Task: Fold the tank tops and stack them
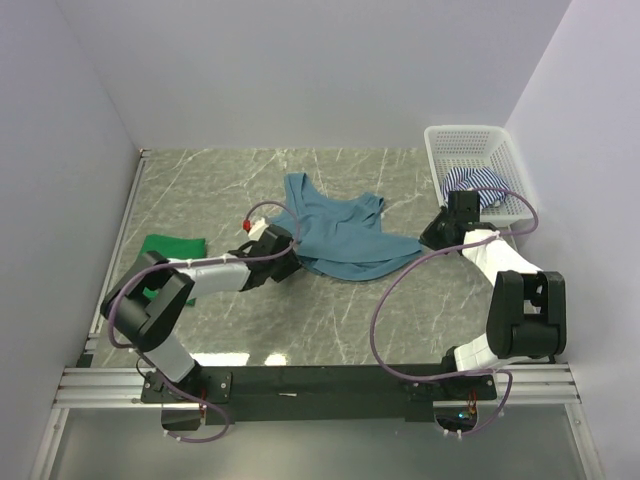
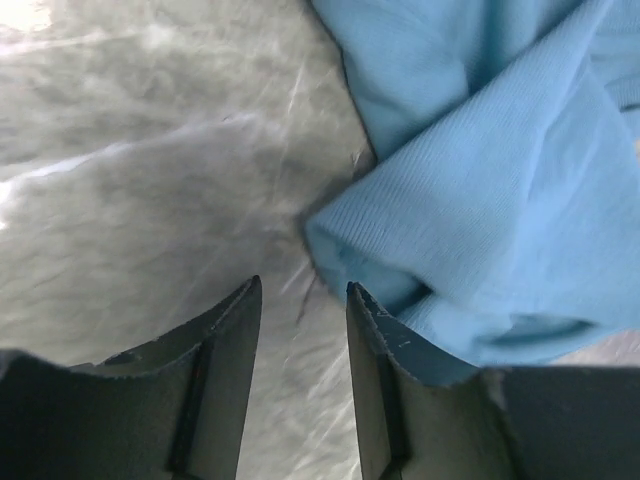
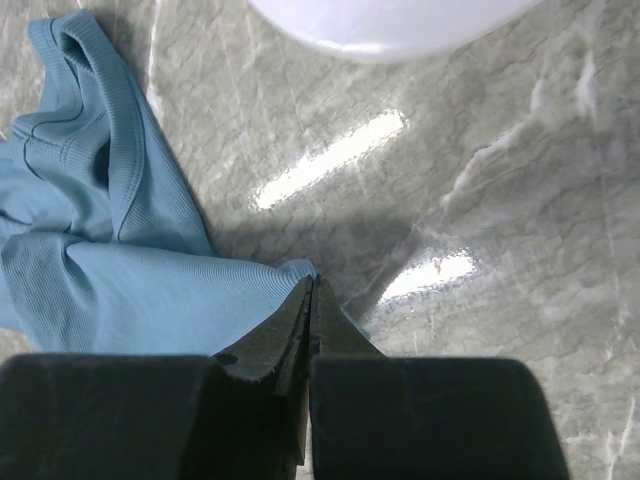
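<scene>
The teal-blue tank top (image 1: 340,235) lies rumpled mid-table, its straps toward the back. My left gripper (image 1: 290,250) is open at its left edge. In the left wrist view bare table shows between the fingers (image 2: 302,285), and a folded edge of the teal top (image 2: 500,180) lies just ahead and to the right. My right gripper (image 3: 312,280) is shut on the teal top's (image 3: 100,270) right corner, low over the table (image 1: 432,238). The green tank top (image 1: 172,247) lies folded at the far left. The striped tank top (image 1: 480,183) sits in the basket.
A white mesh basket (image 1: 470,130) stands at the back right corner against the wall. White walls close in the table on the left, back and right. A cable loops from the right arm over the marble surface (image 1: 385,300).
</scene>
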You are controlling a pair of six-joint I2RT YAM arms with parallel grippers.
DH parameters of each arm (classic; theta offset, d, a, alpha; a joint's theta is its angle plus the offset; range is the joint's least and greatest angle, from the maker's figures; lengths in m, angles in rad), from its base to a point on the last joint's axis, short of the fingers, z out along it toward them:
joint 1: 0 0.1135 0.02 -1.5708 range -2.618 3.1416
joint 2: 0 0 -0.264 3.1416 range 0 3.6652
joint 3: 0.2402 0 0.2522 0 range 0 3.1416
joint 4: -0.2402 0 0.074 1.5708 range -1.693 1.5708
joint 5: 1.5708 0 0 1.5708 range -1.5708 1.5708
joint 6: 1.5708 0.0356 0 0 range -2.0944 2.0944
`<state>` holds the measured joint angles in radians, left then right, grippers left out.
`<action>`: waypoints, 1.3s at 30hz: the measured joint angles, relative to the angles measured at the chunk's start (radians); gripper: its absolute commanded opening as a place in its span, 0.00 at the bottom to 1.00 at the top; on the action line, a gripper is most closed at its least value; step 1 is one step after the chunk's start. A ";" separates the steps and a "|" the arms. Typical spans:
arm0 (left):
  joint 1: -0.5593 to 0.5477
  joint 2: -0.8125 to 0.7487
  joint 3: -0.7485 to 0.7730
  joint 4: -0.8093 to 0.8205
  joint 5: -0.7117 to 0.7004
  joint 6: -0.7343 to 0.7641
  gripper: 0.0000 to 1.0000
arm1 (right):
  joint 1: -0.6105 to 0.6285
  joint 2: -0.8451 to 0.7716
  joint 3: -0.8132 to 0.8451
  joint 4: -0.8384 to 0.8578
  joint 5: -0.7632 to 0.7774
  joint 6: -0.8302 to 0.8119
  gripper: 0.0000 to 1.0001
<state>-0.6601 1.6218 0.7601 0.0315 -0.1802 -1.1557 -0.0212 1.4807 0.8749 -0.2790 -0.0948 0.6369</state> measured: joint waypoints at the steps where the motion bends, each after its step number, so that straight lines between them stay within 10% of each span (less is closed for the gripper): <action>1: -0.003 0.010 0.010 0.002 -0.006 -0.013 0.46 | -0.005 0.000 0.000 0.001 -0.002 0.000 0.00; 11: -0.059 0.150 0.201 -0.120 -0.151 -0.105 0.41 | -0.027 0.000 0.000 0.004 -0.031 -0.006 0.00; 20: -0.094 0.189 0.257 -0.225 -0.291 -0.111 0.00 | -0.034 0.000 -0.013 0.010 -0.041 -0.008 0.00; 39: -0.021 -0.230 0.220 -0.420 -0.454 0.114 0.01 | -0.034 -0.308 -0.090 -0.043 -0.066 -0.044 0.00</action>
<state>-0.6811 1.3922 0.9802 -0.3885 -0.6346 -1.0420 -0.0551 1.1725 0.7849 -0.3218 -0.1608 0.5926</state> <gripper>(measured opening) 0.012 0.007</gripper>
